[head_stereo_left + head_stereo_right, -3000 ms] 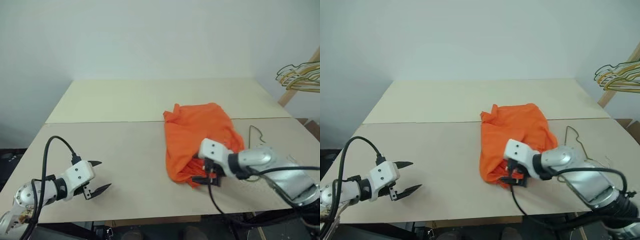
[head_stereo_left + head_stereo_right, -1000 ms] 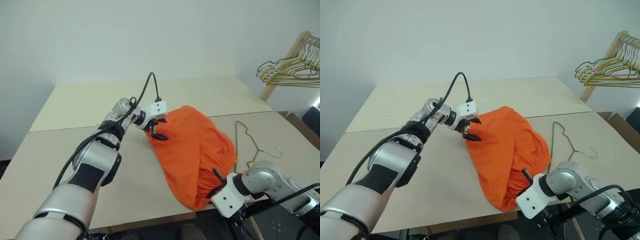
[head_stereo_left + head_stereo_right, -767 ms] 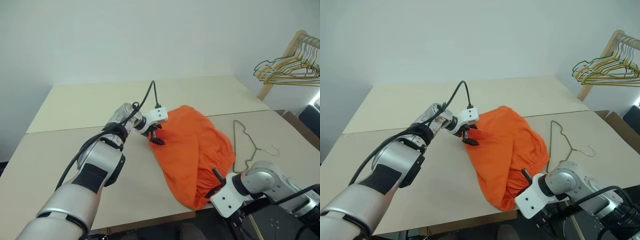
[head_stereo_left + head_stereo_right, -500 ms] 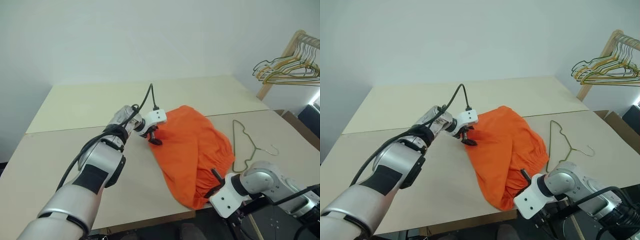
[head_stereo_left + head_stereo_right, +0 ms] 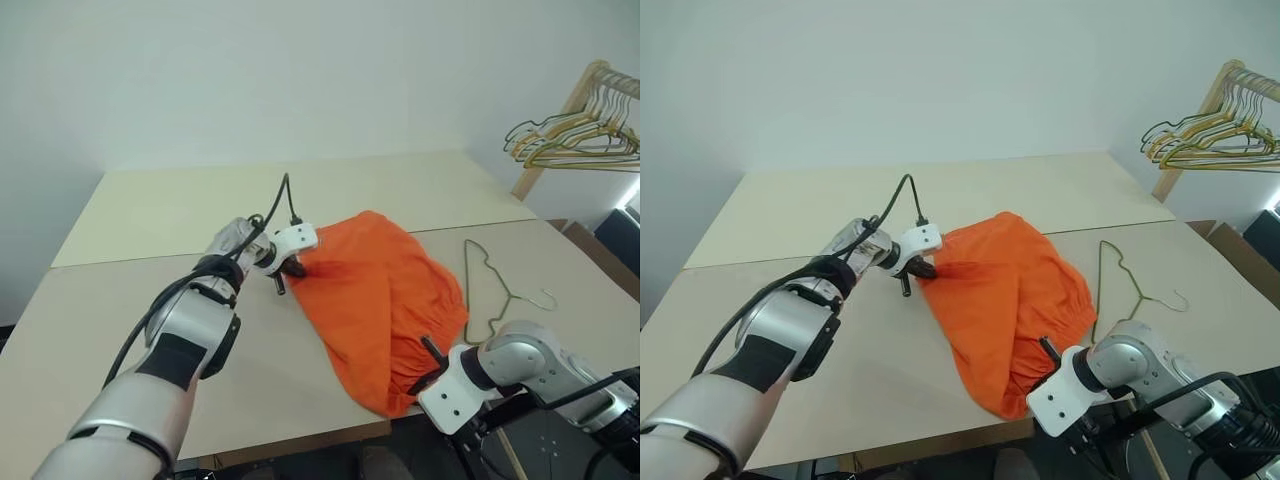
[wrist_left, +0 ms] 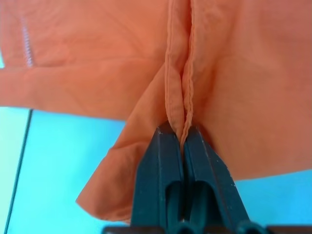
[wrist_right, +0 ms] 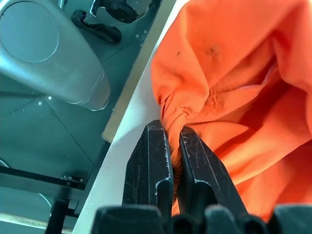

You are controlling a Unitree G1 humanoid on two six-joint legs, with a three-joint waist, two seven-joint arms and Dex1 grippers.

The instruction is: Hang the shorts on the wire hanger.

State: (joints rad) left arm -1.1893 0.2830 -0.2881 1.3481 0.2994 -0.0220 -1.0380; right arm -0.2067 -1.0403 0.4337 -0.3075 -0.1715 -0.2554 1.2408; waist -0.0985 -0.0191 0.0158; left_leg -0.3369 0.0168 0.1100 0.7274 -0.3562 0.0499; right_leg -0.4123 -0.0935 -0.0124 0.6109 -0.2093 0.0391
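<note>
The orange shorts (image 5: pixel 385 285) lie crumpled on the table, right of centre, reaching to the front edge. My left gripper (image 5: pixel 288 272) is at their far left edge, shut on a folded hem (image 6: pixel 181 97), which sits pinched between its fingers. At the table's front edge my right gripper (image 5: pixel 424 368) is shut on a bunched fold of the shorts (image 7: pixel 170 109). The wire hanger (image 5: pixel 488 292) lies flat on the table just right of the shorts, apart from both grippers.
A wooden rack at the far right carries a bunch of wire hangers (image 5: pixel 568 140). The table (image 5: pixel 180 210) is two pale panels with a seam across it. Bare surface spreads left of and behind the shorts. Below the front edge (image 7: pixel 131 87) is floor.
My left gripper has shut on the shorts' left hem and shifted left and slightly down, drawing the edge with it. The right gripper has kept its hold in place.
</note>
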